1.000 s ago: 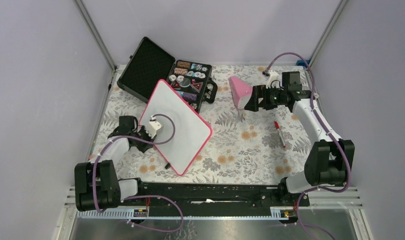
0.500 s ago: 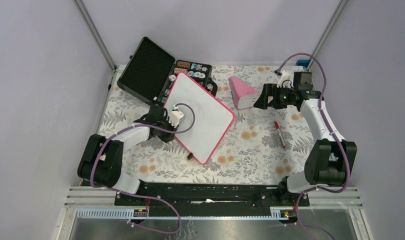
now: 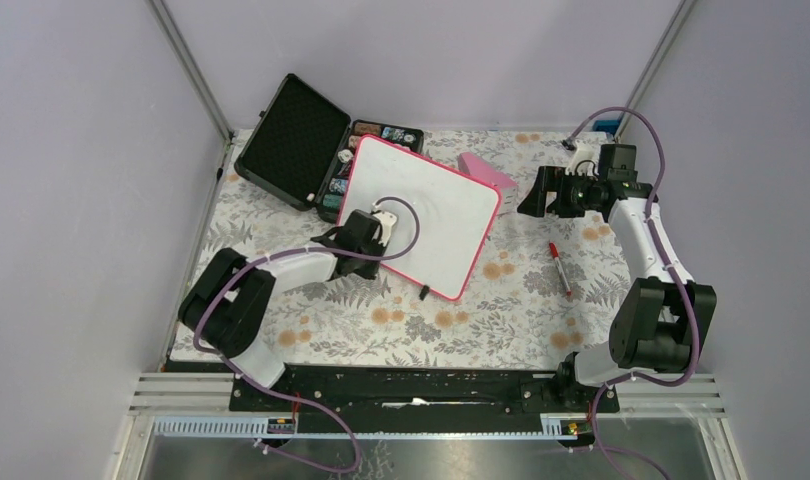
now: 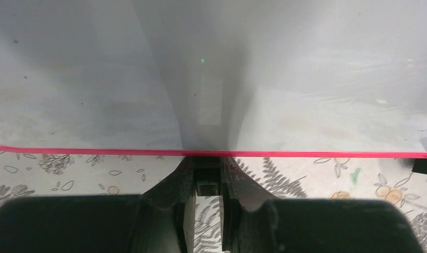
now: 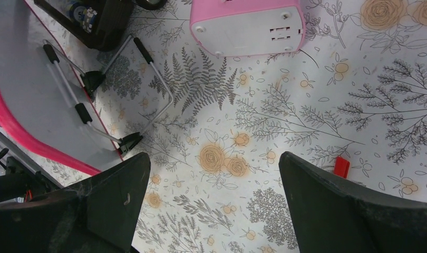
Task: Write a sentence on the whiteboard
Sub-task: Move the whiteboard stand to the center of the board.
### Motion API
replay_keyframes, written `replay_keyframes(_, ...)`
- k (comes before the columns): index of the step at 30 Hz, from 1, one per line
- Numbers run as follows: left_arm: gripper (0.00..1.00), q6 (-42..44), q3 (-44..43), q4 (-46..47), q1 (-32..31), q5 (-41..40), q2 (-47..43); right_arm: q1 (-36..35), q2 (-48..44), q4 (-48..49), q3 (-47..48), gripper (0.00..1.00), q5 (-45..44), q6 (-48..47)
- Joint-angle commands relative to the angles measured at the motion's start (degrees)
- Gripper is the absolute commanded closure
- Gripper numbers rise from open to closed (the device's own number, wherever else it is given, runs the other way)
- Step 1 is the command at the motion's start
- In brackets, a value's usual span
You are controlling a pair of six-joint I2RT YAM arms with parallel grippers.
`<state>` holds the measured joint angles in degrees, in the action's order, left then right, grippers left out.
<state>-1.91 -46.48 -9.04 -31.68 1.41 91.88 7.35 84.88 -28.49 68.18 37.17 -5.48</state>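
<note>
Over the flowered bench (image 3: pixel 521 320) between lilac walls, the whiteboard (image 3: pixel 426 215) has swung from near left to mid-bench, a corner now over the case (image 3: pixel 291 140). Its rim is pinched in the nearly shut left jaws and its blank face reaches away from them, so it is probably still being placed, with no sentence begun. The right jaws gape empty, drawn back from the pink block (image 3: pixel 486 170), with the marker (image 3: pixel 559 265) just on their near side. Only the left wrist view shows that pinch; only the right wrist view shows the board's wire stand (image 5: pixel 148 89) underneath.

The whiteboard (image 3: pixel 436 215): white rectangular face, rounded corners, thin pink-red rim. It is held raised and tilted above the table (image 3: pixel 501 320), askew to its edges, around the middle.
</note>
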Motion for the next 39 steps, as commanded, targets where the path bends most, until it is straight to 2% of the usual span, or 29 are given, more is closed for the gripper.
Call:
replay_keyframes(1,1.00,-9.5,-3.1,5.4,-5.3,-4.4,2.4,1.0,-1.0,-1.6,2.1,0.01,1.1,-1.6)
replay_keyframes(6,1.00,-15.1,-4.3,4.2,-8.3,-6.5,5.5,1.9,-1.3,-1.7,1.7,0.01,1.4,-1.9)
replay_keyframes(11,0.70,-14.9,-4.3,3.7,-8.5,-2.8,5.4,2.9,-1.5,-2.6,2.1,0.01,1.7,-2.6)
replay_keyframes(15,0.49,-12.6,-2.7,3.0,-8.6,-1.7,1.6,4.6,-1.8,-3.2,2.8,0.01,1.5,-2.9)
replay_keyframes(17,0.47,-11.0,-2.2,2.2,-8.6,0.3,-0.6,5.6,-2.1,-3.2,3.2,0.01,1.5,-3.0)
replay_keyframes(19,0.47,-9.3,-2.8,-0.2,-8.5,0.9,-1.3,6.3,-1.8,-3.9,3.9,0.01,1.8,-3.5)
replay_keyframes(22,0.47,-5.2,-3.7,-6.2,-8.6,7.3,-4.0,7.3,-1.3,-5.6,5.0,0.01,1.7,-4.5)
replay_keyframes(25,0.50,3.7,-4.6,-12.6,-8.7,15.8,-7.7,8.2,-1.4,-6.6,5.5,0.01,1.3,-5.3)
replay_keyframes(27,0.57,12.7,-3.6,-14.9,-8.9,19.9,-10.0,8.5,-1.7,-6.6,5.3,0.01,1.2,-5.4)
replay_keyframes(33,0.63,36.9,-4.9,-22.8,-11.1,17.9,-12.3,8.6,-2.4,-6.8,5.0,0.01,1.9,-4.1)
replay_keyframes(36,0.72,51.8,-5.6,-22.6,-14.2,18.5,-13.4,8.8,-2.7,-6.8,5.1,0.01,1.8,-3.6)
replay_keyframes(39,0.82,62.7,-6.5,-18.8,-18.0,18.2,-11.3,9.3,-2.9,-6.8,5.0,0.01,2.2,-3.1)
